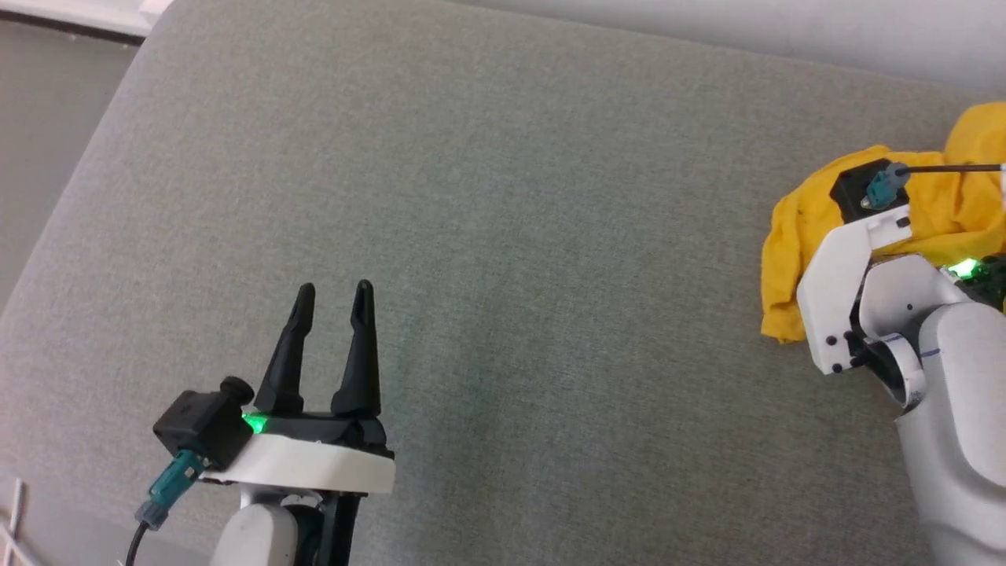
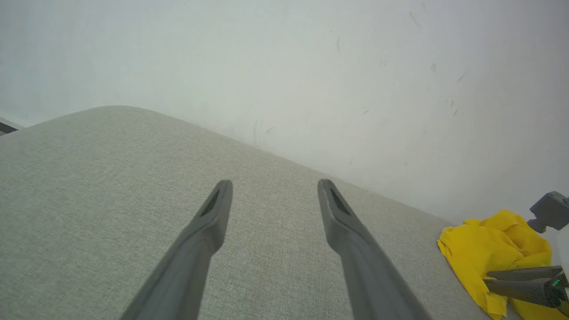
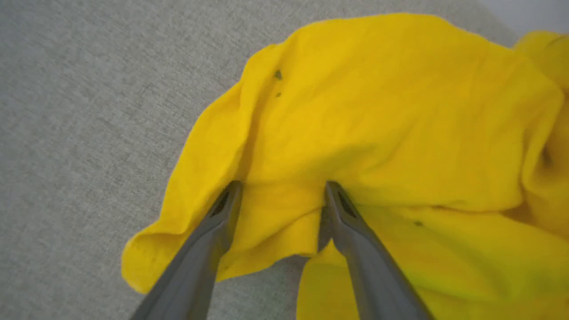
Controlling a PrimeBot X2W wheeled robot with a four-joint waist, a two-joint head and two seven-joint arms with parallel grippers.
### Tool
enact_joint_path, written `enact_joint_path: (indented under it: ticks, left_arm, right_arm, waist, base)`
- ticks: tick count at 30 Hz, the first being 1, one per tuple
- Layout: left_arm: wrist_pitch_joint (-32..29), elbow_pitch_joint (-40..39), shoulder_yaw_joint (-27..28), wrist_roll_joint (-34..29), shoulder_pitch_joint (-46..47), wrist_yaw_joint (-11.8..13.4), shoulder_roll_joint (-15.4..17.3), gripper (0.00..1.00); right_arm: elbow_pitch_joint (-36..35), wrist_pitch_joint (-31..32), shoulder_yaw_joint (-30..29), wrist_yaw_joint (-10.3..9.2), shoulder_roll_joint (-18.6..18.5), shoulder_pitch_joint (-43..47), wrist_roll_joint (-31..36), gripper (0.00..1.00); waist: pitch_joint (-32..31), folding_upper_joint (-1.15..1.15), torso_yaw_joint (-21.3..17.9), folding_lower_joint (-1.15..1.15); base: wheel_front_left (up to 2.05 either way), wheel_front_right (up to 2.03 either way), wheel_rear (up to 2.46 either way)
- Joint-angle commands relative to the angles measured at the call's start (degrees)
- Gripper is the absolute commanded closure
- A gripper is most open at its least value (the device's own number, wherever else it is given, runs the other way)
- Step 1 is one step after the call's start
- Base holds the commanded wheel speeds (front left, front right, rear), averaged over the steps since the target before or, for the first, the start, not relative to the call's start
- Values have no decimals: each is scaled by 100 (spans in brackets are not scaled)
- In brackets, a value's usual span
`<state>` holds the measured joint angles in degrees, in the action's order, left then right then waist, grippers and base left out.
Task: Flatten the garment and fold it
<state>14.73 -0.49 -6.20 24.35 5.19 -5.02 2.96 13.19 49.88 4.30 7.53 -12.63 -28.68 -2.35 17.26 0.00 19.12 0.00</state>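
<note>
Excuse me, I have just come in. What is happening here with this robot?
A two-armed robot is working on a yellow garment, which lies crumpled, not yet flattened, at the right of a grey fabric surface. Its right gripper is over the cloth with jaws open, a fold between them, gripping nothing. The left gripper hovers open above bare fabric, apart from the garment.

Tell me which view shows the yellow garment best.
The right wrist view: the garment lies crumpled across most of it, folds and edges plain, the open right claw over it. The head view catches a bunched part at its right edge; the left wrist view, a small heap at lower right.
</note>
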Motion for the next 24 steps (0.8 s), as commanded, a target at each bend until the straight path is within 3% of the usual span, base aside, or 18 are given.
enact_joint_path:
  ticks: [1, 2, 3, 4, 5, 12, 18, 24]
  left_arm:
    - [27, 6, -4, 34, 83, -40, -8, 0]
    - [27, 15, 2, 42, 93, -43, -8, 0]
    - [27, 26, 7, 47, 102, -46, -8, 0]
    - [27, 39, 11, 51, 112, -48, -8, 0]
    - [27, 55, 16, 54, 120, -48, -8, 0]
    - [27, 95, 63, 5, 104, -37, -8, 0]
    - [27, 63, 116, -46, -2, 0, -8, 0]
    - [27, 41, 337, -55, -130, 22, -8, 0]
  right_arm:
    - [98, -9, -2, -4, 76, 22, 62, 0]
    - [192, -16, -44, -4, 138, 6, 80, 0]
    - [273, -33, -57, -4, 192, -12, 97, 54]
    - [340, -62, -26, -4, 214, -34, 127, 72]
    - [397, -98, 24, -4, 228, -54, 150, 99]
    - [297, -602, 571, -4, 551, -400, -311, 100]
    - [-243, -495, 1723, -4, 823, -493, -1361, 100]
    - [-598, -579, 2853, -4, 959, 12, -2454, 100]
  waist:
    - [220, 0, 202, 0]
    - [237, 0, 213, 0]
    - [249, 0, 221, 0]
    - [254, 0, 224, 0]
    - [250, 0, 221, 0]
    - [-56, 0, 45, 0]
    - [-327, 0, -82, 0]
    - [-400, 0, -77, 0]
  base:
    - [0, 0, 0]
    - [0, 0, 0]
    - [0, 0, 0]
    - [0, 0, 0]
    - [0, 0, 0]
    - [0, 0, 0]
    - [0, 0, 0]
    - [0, 0, 0]
